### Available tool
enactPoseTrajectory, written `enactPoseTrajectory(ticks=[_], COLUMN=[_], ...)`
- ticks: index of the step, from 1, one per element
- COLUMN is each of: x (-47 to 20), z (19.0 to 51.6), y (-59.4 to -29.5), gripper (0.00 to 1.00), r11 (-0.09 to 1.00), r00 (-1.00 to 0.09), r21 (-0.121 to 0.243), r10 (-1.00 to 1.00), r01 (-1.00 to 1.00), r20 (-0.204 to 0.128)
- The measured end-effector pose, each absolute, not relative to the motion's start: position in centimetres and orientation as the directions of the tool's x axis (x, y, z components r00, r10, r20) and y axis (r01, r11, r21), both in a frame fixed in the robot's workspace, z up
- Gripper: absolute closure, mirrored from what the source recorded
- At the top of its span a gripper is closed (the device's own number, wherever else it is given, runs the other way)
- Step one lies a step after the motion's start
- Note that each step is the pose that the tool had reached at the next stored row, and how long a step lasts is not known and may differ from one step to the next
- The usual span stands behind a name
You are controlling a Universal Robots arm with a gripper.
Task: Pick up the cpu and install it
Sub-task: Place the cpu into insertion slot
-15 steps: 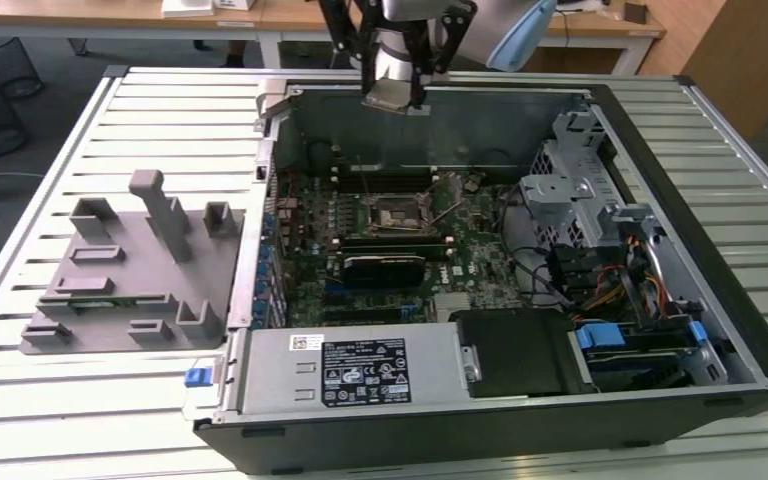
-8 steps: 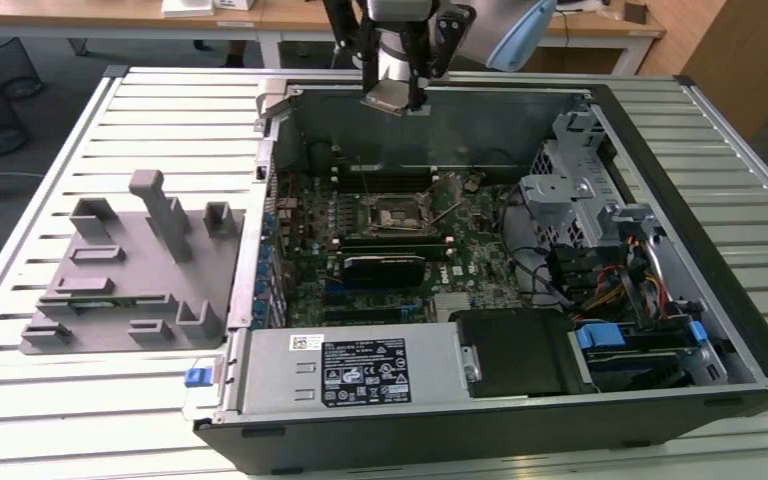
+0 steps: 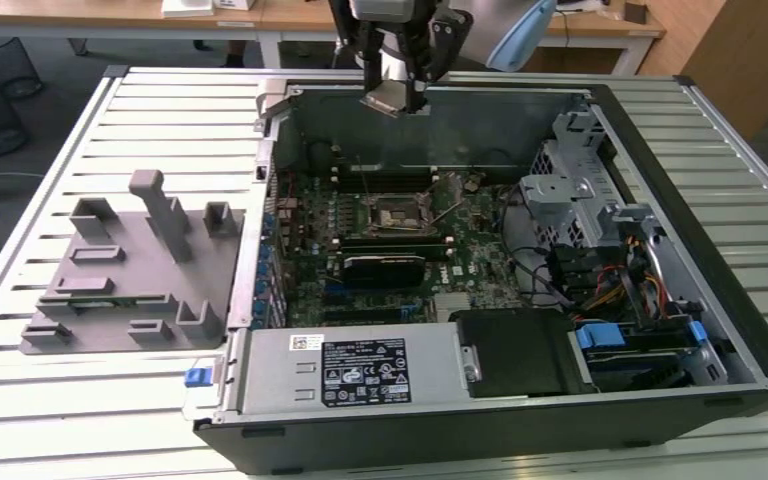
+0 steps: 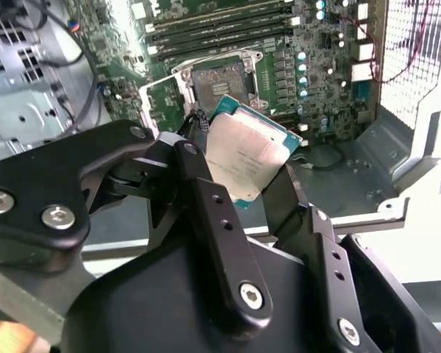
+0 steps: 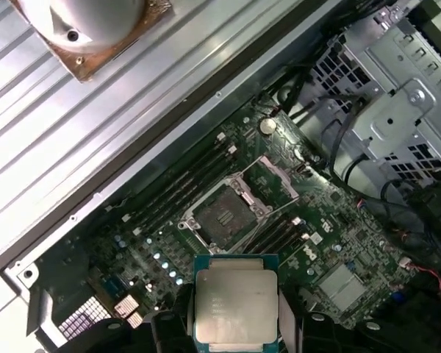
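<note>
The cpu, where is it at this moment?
The cpu is clamped in the end effector, in the air at the top middle of the exterior view, by the far wall of the open computer case, apart from the socket.

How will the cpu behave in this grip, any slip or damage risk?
The cpu looks thin, rigid and probably light, so sagging seems unlikely. Its smooth metal top and edge-only hold in the end effector could let it slip or tilt.
</note>
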State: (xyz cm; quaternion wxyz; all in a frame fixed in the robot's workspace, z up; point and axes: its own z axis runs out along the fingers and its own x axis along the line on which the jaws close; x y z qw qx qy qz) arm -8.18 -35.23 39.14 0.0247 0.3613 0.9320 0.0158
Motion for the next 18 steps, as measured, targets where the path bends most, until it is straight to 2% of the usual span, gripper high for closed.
enactPoseTrajectory(ticks=[18], x=[-8.18], z=[38.95], y=[-35.16], gripper=[0.46], r11=[0.518], r00=[-0.517], r21=[0.047], r10=[0.855], r01=[0.854], r20=[-0.035])
